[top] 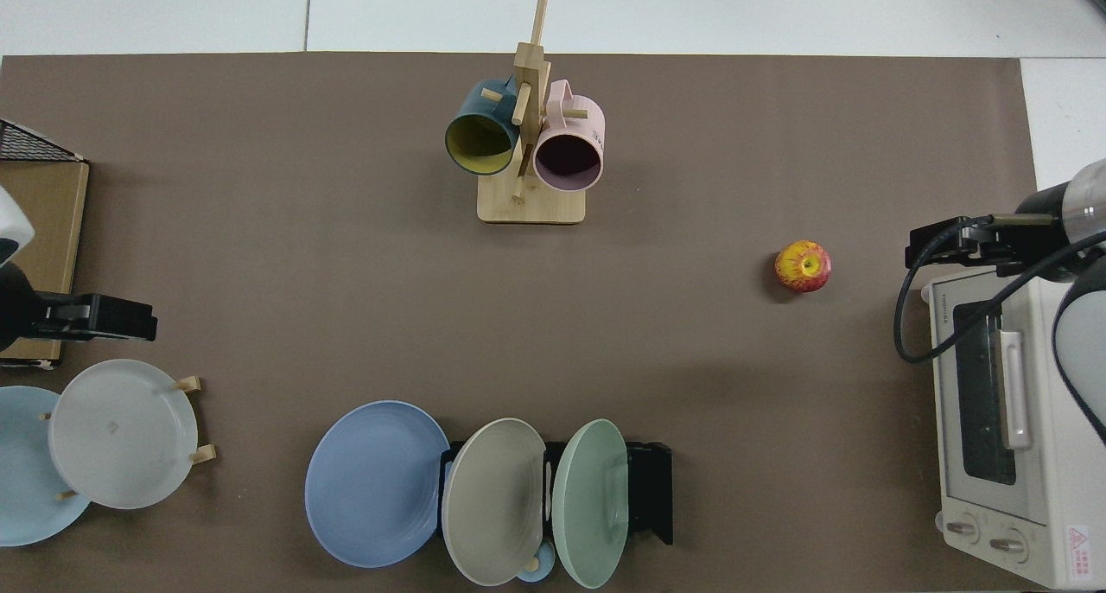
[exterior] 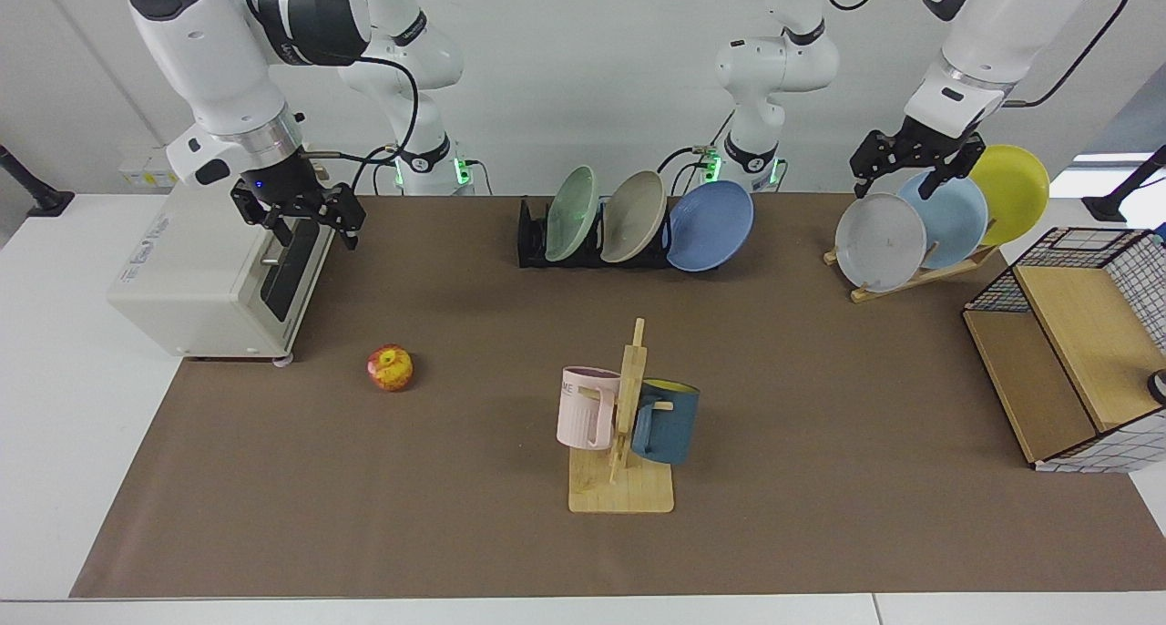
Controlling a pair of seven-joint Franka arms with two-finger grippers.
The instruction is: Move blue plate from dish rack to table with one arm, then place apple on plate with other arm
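Currently the blue plate [exterior: 710,225] stands on edge in the rack [exterior: 533,235]. The left end effector [exterior: 902,169], open and empty, hovers nearer; right end effector [exterior: 305,220] open near the apple [exterior: 390,367].

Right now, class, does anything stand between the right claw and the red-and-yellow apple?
Nothing visible: the right claw hangs open above the white toaster oven, with only bare brown mat across to the apple.

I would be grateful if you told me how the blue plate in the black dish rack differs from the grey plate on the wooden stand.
The blue plate is periwinkle; the grey plate is pale. The blue one leans in the black dish rack, the grey one on a wooden stand. Both are round and ungripped.
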